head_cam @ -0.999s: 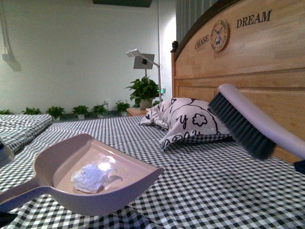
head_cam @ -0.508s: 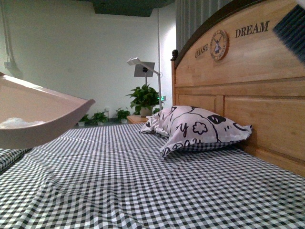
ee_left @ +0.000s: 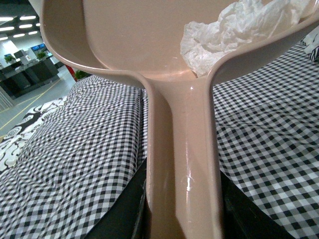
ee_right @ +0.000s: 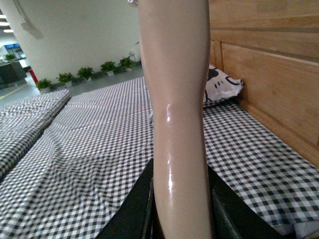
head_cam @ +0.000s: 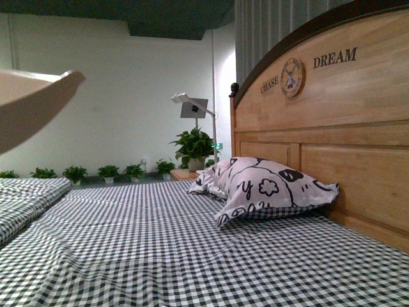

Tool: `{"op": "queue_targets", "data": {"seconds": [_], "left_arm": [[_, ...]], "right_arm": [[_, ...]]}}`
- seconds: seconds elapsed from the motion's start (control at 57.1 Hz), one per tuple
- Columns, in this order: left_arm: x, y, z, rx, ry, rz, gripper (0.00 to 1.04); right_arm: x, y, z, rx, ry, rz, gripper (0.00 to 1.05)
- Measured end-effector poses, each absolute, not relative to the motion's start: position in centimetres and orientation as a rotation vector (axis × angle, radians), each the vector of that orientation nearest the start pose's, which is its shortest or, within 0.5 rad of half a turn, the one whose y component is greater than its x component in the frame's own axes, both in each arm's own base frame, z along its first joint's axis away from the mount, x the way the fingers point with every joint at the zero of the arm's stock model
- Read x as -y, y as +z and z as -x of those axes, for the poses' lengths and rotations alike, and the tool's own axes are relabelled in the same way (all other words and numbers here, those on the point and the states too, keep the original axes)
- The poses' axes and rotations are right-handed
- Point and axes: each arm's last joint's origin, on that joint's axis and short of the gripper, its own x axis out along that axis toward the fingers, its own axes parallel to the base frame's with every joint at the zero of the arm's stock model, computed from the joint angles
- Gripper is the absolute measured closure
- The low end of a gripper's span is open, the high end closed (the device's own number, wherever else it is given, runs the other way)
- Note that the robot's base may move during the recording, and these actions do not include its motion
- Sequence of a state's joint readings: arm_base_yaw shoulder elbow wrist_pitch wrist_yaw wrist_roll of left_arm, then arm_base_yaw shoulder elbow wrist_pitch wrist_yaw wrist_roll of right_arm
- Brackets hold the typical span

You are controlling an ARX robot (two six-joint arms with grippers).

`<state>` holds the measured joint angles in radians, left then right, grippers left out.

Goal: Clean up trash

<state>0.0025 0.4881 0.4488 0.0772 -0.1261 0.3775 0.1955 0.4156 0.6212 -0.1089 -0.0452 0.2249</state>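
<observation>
Low front view; wrist views along handles

The wooden headboard (head_cam: 332, 115) carries legible lettering. Dark capital letters spell "CHASE" (head_cam: 270, 84) on the lower part of its arched top, and "DREAM" (head_cam: 335, 57) higher along the same arch. Between the two words sits a round emblem (head_cam: 293, 77) with a windmill-like figure at its centre; any small characters around its rim are too fine to make out. No pincer shows in the front view, so the words cannot be placed against one. In both wrist views nothing readable appears: the headboard boards seen past the right pincer's handle are plain.
</observation>
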Motion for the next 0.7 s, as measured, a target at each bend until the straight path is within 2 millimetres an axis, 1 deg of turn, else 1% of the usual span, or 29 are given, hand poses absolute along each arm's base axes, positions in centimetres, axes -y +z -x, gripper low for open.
{"op": "queue_targets", "data": {"seconds": [0.158,0.315,0.403,0.596,0.701], "left_arm": [[-0.1,28.1,-11.7,0.035,0.132,-0.311,0.78],[0.2,28.2,-10.6,0.059,0.14,-0.273,0.78],[0.3,28.0,-10.1,0.065,0.13,-0.26,0.78],[0.2,26.8,-10.0,0.039,0.112,-0.223,0.78],[0.1,26.8,-9.9,0.039,0.116,-0.211,0.78]], "right_arm": [[-2.7,33.0,-9.9,0.088,0.25,-0.238,0.84],[-2.7,33.0,-9.9,0.091,0.234,-0.237,0.84],[-2.8,32.8,-9.9,0.086,0.23,-0.235,0.84],[-2.6,32.7,-10.0,0.09,0.203,-0.205,0.84],[-2.6,32.7,-10.0,0.088,0.177,-0.187,0.84]]}}
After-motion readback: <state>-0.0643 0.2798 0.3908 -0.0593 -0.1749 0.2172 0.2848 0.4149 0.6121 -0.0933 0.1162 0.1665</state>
